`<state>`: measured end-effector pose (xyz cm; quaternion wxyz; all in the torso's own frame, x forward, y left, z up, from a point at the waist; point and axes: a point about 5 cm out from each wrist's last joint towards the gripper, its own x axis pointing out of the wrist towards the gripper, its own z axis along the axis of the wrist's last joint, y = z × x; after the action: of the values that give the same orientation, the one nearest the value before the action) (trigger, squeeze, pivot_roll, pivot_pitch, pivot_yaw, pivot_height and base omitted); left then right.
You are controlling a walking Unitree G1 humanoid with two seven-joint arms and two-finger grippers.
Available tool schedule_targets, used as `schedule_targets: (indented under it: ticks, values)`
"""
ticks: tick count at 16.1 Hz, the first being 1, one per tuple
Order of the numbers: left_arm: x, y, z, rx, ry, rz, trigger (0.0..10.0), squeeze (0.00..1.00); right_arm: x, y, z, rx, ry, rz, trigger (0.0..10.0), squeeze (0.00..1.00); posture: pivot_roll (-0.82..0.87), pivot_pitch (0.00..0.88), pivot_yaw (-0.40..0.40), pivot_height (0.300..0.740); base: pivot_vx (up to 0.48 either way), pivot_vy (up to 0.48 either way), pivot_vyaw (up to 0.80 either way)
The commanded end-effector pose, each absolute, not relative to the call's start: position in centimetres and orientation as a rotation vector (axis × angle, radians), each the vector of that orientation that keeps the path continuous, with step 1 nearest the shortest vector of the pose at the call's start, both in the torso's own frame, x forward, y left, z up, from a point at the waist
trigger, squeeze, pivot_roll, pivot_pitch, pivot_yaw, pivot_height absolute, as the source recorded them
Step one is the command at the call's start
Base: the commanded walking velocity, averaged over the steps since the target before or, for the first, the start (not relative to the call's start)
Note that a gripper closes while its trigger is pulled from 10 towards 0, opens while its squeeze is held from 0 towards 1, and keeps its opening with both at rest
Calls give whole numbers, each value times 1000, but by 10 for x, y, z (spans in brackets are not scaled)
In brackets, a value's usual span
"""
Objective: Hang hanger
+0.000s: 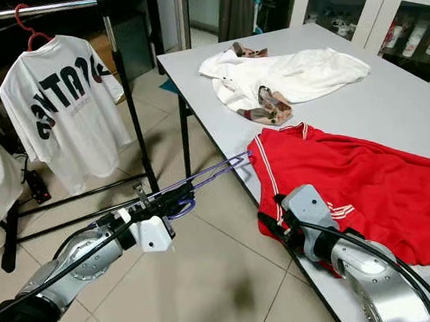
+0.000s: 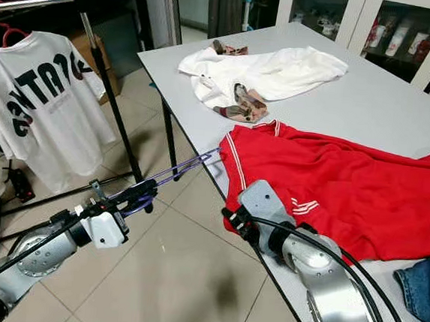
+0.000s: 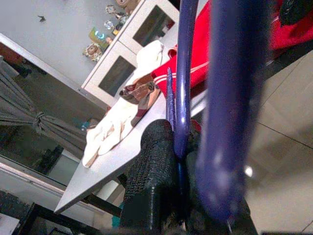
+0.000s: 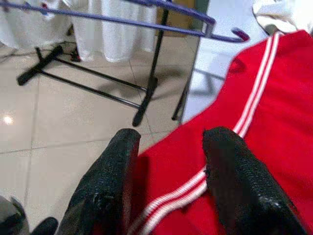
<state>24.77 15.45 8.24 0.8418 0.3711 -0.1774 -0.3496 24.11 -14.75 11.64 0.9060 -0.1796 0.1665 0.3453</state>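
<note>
The hanger [image 1: 206,174] is a slim thing of purple-blue wire or plastic, two thin bars running nearly side by side and ending in a small hooked tip just at the corner of the red garment [image 1: 363,185]. The left hand [image 1: 168,200] has its black fingers [image 3: 151,181] clamped on the hanger's near end (the left wrist view shows a bar pinched tight between them), holding it out over the tiled floor [image 1: 213,266] so that it slants up towards the edge of the grey surface [image 1: 401,102].

The red garment, trimmed with white stripes, lies spread on the surface and hangs a little over its near edge. The right hand [image 4: 168,171] sits at that edge with its fingers set moderately apart, both resting on the red cloth with a fold of it between them; they are not closed on it.

Farther back on the surface lies a white garment [image 1: 282,76] with a patterned brown cloth [image 1: 269,107] upon it. To the robot's left a white printed T-shirt [image 1: 61,106] hangs from a red hanger [image 1: 29,28] on a clothes rail [image 1: 48,7].
</note>
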Motion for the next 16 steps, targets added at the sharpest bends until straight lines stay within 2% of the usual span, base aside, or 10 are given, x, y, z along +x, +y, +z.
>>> schedule_targets:
  ticks: [1,6,12,13,16]
  values:
    - [248,162,84,797,-366,-714,10000,0,239,-144,119,-358,321,741,10000,0,-116,0,94,736,0,0,0]
    - [249,159,84,796,-367,-716,10000,0,237,-150,91,-313,519,699,10000,0,-113,0,94,736,0,0,0]
    - [250,158,84,797,-367,-717,10000,0,245,-161,88,-385,548,628,10000,0,-114,0,95,736,0,0,0]
    - [250,158,84,797,-367,-717,10000,0,245,-164,89,-389,547,628,0,0,-115,0,95,736,0,0,0]
    - [250,157,83,800,-369,-723,10000,0,247,-174,90,-513,532,632,0,0,-118,0,97,736,0,0,0]
